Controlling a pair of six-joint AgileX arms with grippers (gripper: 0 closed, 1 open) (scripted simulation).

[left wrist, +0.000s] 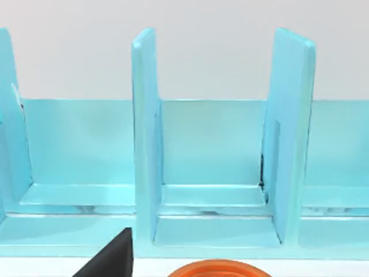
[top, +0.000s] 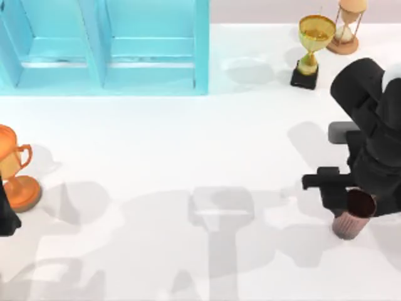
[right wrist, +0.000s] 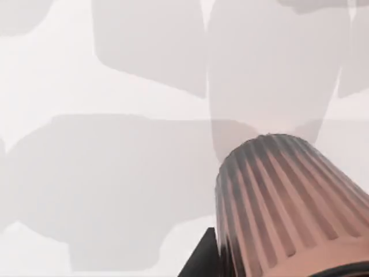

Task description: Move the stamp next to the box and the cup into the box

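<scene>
The ribbed maroon-brown cup [top: 353, 214], dark inside and unlettered, stands at the worktop's [top: 188, 144] right front, gripped at its rim by the right gripper's [top: 348, 199] jaws

Ribbed maroon-brown cup [top: 353, 214], pinkish on the lit ribs, dark inside. Turquoise box [top: 106, 47] with paler floors. Gold trophy [top: 311, 50] on black base. Glossy orange trophy [top: 15, 169]. Tan hourglass [top: 346, 25]. Black arm [top: 369, 125]. White table [top: 188, 157], grey shadows.
</scene>
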